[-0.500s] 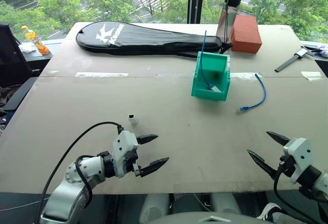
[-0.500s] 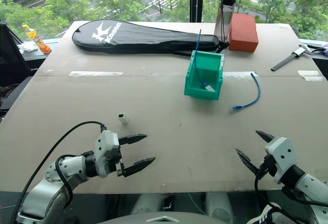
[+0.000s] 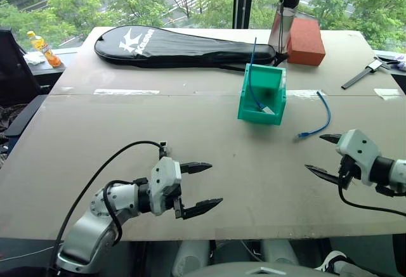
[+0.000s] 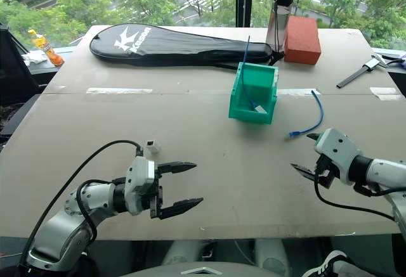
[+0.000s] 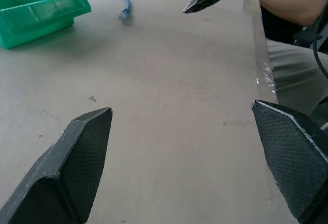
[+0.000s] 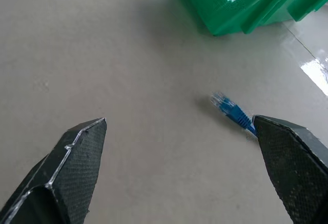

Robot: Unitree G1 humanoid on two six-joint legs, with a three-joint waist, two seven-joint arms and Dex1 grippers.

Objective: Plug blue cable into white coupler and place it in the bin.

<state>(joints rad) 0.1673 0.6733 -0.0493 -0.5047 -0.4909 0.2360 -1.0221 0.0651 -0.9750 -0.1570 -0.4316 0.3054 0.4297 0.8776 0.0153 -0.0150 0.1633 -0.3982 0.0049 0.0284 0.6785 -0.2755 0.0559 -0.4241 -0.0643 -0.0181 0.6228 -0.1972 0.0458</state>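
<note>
Two grippers hover spread and empty over the desk. The blue cable lies just beyond the right gripper, which has moved in toward its plug. The white coupler sits behind the left gripper, which has advanced. The bin holds another blue cable.

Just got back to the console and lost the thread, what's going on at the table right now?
Nothing is plugged in yet. The right hand, open and holding nothing, is close to the near plug of the blue cable, which lies loose on the table to the right of the bin. The left hand is also open and empty, with the white coupler on the table just behind it. The bin already holds another blue cable.
</note>
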